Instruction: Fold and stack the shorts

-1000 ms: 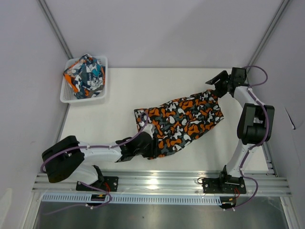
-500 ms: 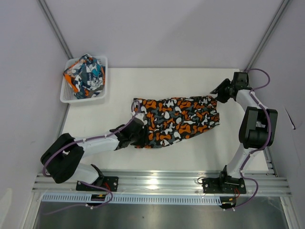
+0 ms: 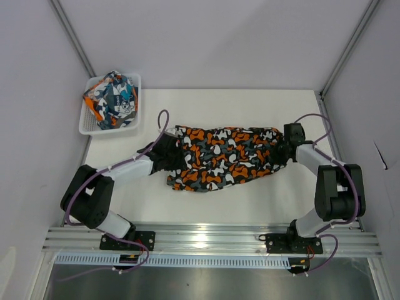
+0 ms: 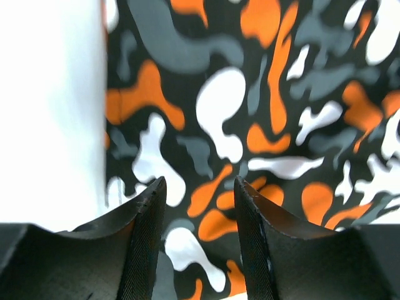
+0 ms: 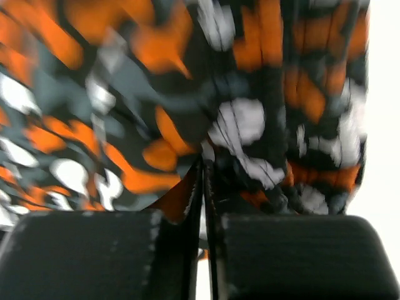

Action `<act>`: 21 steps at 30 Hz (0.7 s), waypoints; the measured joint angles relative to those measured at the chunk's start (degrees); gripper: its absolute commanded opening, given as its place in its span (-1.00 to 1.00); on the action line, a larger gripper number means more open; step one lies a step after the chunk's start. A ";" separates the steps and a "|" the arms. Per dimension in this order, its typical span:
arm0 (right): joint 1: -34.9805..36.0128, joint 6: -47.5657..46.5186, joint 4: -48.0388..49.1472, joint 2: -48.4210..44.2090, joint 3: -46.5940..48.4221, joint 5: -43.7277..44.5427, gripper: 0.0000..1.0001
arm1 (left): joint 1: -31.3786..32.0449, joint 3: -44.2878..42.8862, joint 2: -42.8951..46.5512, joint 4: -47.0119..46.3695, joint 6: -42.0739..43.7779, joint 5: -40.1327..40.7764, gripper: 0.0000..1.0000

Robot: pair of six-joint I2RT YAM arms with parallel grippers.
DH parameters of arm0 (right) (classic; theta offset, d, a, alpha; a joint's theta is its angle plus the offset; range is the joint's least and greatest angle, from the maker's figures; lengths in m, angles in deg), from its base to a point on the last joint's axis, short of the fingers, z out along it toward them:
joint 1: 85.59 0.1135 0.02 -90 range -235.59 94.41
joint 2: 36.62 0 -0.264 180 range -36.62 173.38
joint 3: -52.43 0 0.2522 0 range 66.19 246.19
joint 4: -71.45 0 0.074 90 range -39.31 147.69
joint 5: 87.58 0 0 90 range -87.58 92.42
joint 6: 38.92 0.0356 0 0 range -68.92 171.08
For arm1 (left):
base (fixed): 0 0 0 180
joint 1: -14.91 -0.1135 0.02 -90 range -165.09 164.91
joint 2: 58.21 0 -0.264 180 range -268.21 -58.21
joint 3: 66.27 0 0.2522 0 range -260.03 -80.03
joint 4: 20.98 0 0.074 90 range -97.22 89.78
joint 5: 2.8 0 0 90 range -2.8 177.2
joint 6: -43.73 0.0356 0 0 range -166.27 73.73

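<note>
The camouflage shorts lie stretched out left to right across the middle of the table, in orange, black, grey and white. My left gripper is at their left end. In the left wrist view it is open, and the print lies flat under and beyond its fingers. My right gripper is at the shorts' right end. In the right wrist view its jaws are almost together, with puckered fabric at their tips. The teal, orange and white shorts sit bundled in the basket.
The white mesh basket stands at the table's back left corner. Metal rails with both arm bases run along the near edge. Grey walls and slanted frame posts enclose the table on three sides.
The left gripper slid up and left along the shorts' left end. The right gripper came down to their right end and closed there. The shorts went from slanted to lying level.
</note>
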 measured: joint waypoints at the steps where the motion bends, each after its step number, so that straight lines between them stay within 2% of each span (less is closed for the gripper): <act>1: 0.92 0.13 0.00 -0.33 -1.51 0.81 -1.00 | -0.59 -0.79 -0.09 0.15 0.33 -0.02 0.02; 5: 2.01 2.05 0.61 -3.74 -9.14 4.33 -1.00 | -1.90 -3.48 -0.17 1.57 0.83 0.00 0.03; 12: 4.24 5.09 0.52 -12.70 -16.68 9.70 -1.00 | -2.05 -10.36 -2.25 3.91 1.57 -0.11 0.03; 16: 5.64 5.75 -0.68 -15.82 -18.51 9.86 -0.99 | -2.05 -14.32 -4.44 4.42 2.29 -0.72 0.03; 19: 8.72 5.99 -2.05 -18.18 -18.80 9.51 -0.97 | -2.05 -16.65 -5.51 4.85 2.56 -1.14 0.03; 21: 12.26 6.10 -2.19 -19.06 -18.78 8.50 -0.88 | -2.05 -17.55 -5.84 4.94 2.95 -1.25 0.03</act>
